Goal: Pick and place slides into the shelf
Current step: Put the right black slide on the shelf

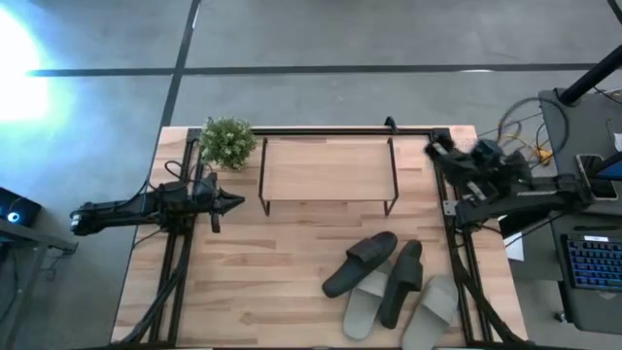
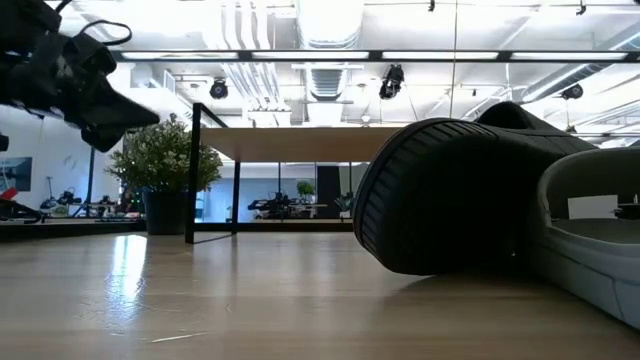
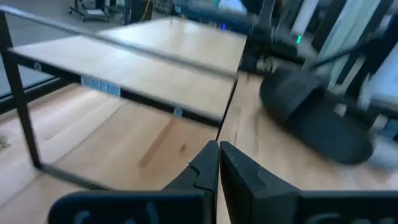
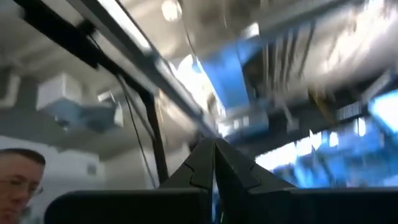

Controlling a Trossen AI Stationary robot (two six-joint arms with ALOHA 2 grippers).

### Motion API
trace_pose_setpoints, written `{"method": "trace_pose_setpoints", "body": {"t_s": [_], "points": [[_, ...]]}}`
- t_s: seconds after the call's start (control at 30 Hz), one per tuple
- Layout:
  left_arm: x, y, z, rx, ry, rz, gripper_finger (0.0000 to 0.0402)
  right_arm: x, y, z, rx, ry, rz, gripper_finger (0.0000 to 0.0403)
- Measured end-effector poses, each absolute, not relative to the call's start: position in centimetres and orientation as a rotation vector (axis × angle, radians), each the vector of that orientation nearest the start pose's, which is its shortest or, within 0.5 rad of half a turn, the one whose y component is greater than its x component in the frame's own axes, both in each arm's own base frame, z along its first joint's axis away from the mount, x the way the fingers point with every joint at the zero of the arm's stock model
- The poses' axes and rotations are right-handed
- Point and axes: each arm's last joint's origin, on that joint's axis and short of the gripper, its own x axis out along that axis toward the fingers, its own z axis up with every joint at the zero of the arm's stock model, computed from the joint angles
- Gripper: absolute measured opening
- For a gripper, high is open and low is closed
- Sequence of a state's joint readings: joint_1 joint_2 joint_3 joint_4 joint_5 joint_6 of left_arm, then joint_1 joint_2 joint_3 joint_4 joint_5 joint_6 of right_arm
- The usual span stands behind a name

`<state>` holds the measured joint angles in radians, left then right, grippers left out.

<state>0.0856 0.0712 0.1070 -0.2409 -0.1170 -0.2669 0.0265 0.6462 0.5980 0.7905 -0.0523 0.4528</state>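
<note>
Four slides lie in a heap on the table's near right part: a black slide lies partly on a pale grey-green one, a second black slide sits beside it, and a second pale one is nearest the right edge. The shelf stands on its black wire legs at the table's far middle. My left gripper hovers shut left of the shelf, pointing toward it; its fingertips touch each other. My right gripper is raised near the far right corner, shut, pointing upward at the ceiling.
A small potted plant stands at the far left corner beside the shelf. Black frame rails run along both table sides. A desk with a keyboard and cables lies beyond the right edge. Bare wood lies between the shelf and the slides. A person shows in the right wrist view.
</note>
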Motion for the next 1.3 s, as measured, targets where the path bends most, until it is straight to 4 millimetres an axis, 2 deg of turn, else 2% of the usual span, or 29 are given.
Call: {"method": "trace_pose_setpoints", "body": {"t_s": [0.13,0.3,0.4,0.47,0.57,0.67,0.77,0.9,1.07,1.2,1.3], "points": [[9.4,1.2,17.7,-0.415,0.101,0.231,0.0000,16.5,0.6,40.0,0.573,-0.468,0.234,0.0009],[9.5,1.2,18.4,-0.469,0.020,0.216,0.0000,21.6,1.2,40.4,0.761,-0.085,0.227,0.0009],[9.5,1.2,18.7,-0.523,-0.014,0.209,0.0000,23.6,1.5,40.6,0.834,0.071,0.185,0.0009],[9.5,1.2,18.8,-0.587,-0.032,0.205,0.0000,24.3,1.9,41.1,0.881,0.178,0.168,0.0009],[9.5,1.1,18.8,-0.658,-0.031,0.189,0.0000,24.0,3.5,41.8,0.936,0.371,0.128,0.0009],[9.5,1.0,18.8,-0.672,-0.020,0.154,0.0000,22.8,5.7,42.7,0.968,0.518,0.030,0.0009],[9.5,1.0,18.8,-0.670,-0.016,0.149,0.0000,21.4,8.2,43.6,1.002,0.575,-0.084,0.0009],[9.5,1.0,18.8,-0.604,-0.011,0.149,0.0000,20.4,12.3,43.2,1.035,0.601,-0.211,0.0009],[9.6,1.0,18.8,-0.538,-0.005,0.149,0.0000,19.6,17.0,40.7,1.116,0.761,-0.375,0.0009],[9.6,1.0,18.7,-0.467,0.006,0.150,0.0000,19.0,20.6,37.5,1.120,1.024,-0.557,0.0009],[9.7,1.0,18.7,-0.414,0.016,0.151,0.0000,18.8,23.0,35.0,1.047,1.205,-0.685,0.0009]]}}
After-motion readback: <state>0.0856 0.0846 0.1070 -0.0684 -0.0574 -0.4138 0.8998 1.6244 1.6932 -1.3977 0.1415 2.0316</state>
